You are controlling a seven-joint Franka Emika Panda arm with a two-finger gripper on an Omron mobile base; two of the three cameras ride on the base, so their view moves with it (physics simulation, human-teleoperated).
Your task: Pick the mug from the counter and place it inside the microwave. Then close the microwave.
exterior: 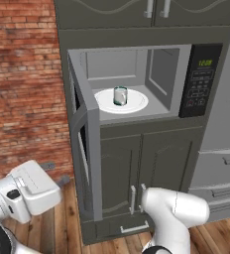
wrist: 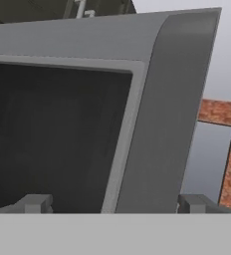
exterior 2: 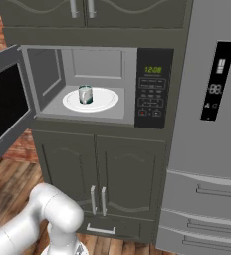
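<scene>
The mug [exterior: 120, 95], a small translucent blue-green cylinder, is seen standing upright on the white round plate [exterior: 137, 102] inside the microwave [exterior: 159, 74], roughly at the plate's centre. In the right base view the mug [exterior 2: 85, 94] is likewise shown on the plate [exterior 2: 105, 101], well inside the cavity and apart from its walls. The microwave door [exterior: 86, 149] is shown swung wide open to the left of the cavity, its inner face turned toward the room; in the right base view the door [exterior 2: 5, 107] is seen at the left edge with its dark window facing the camera. The black keypad panel [exterior 2: 153, 89] with a green display is located to the right of the cavity. Dark grey-green cabinet doors [exterior 2: 107, 174] are shown beneath the microwave, and a grey refrigerator [exterior 2: 212, 124] stands just beside them on the right. A red brick wall [exterior: 23, 84] is visible to the left.

In the hand view the gripper [wrist: 115, 204] is held close to the door's outer face [wrist: 157, 99], at the grey frame bordering the dark window [wrist: 53, 134]. The two fingertips [wrist: 35, 203] are seen set wide apart, with nothing clamped between them; contact with the door cannot be determined.
</scene>
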